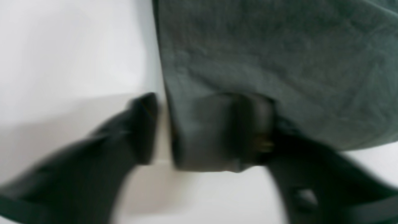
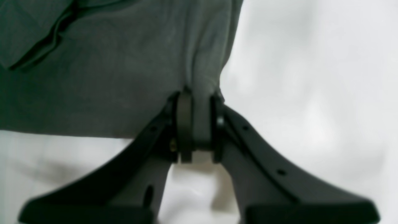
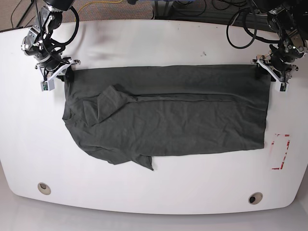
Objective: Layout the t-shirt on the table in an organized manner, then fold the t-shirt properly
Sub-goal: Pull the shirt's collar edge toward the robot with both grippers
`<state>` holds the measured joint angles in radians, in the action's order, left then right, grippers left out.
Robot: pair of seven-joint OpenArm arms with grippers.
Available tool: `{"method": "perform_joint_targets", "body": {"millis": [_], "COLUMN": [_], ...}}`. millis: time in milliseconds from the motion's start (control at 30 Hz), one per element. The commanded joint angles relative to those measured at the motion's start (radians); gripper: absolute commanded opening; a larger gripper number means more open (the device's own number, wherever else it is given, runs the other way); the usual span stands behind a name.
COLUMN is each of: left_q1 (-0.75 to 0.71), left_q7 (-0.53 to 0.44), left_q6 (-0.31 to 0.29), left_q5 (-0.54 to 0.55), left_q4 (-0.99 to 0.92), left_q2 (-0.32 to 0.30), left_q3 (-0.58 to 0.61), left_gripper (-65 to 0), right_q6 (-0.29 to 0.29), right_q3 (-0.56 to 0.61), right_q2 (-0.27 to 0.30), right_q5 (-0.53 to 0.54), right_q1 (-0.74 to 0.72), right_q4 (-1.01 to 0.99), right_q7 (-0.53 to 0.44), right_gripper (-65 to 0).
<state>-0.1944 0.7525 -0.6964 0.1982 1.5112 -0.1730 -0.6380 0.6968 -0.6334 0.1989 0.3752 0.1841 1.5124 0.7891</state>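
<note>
The dark grey t-shirt lies as a wide band across the white table, with a flap folded over near its left end and a sleeve poking out at the front. My right gripper is shut on a pinch of the t-shirt edge, at the cloth's far left corner in the base view. My left gripper stands at the far right corner. Its jaws straddle the t-shirt corner, and a gap shows between one finger and the cloth.
Two round grommet holes sit near the table's front edge. A red-and-white marking lies right of the shirt. Cables hang behind the right-hand arm at the back edge.
</note>
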Motion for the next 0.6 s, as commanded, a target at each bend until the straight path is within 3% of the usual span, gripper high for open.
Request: {"method": "perform_joint_targets", "body": {"millis": [0,100,167,567], "left_q1": [-0.026,-0.040,-0.050,-0.205], "left_q7": [0.011,0.015,0.017,0.017], "left_q6": [-0.002,-0.002,-0.002,-0.002], "left_q5": [-0.004,-0.004,-0.004,-0.004], "left_q4": [0.010,0.022,0.033,0.200], "left_q2": [-0.006,-0.006,-0.006,-0.006], "left_q3": [0.008,0.020,0.027,0.025], "left_gripper": [-48.5,-60.8,-65.0,-64.4], "right_q6": [0.001,0.001,0.001,0.001], "right_q3": [-0.004,-0.004,-0.004,-0.013], "right_q2": [0.015,0.015,0.015,0.015], "right_q5": [0.012,0.012,0.012,0.012], "right_q1": [-0.005,-0.004,-0.002,0.130], "right_q4": [0.015,0.017,0.018,0.124], "right_q7": [-0.006,-0.004,-0.003,-0.003], "right_gripper": [-61.0,-65.0,-65.0,-65.0]}}
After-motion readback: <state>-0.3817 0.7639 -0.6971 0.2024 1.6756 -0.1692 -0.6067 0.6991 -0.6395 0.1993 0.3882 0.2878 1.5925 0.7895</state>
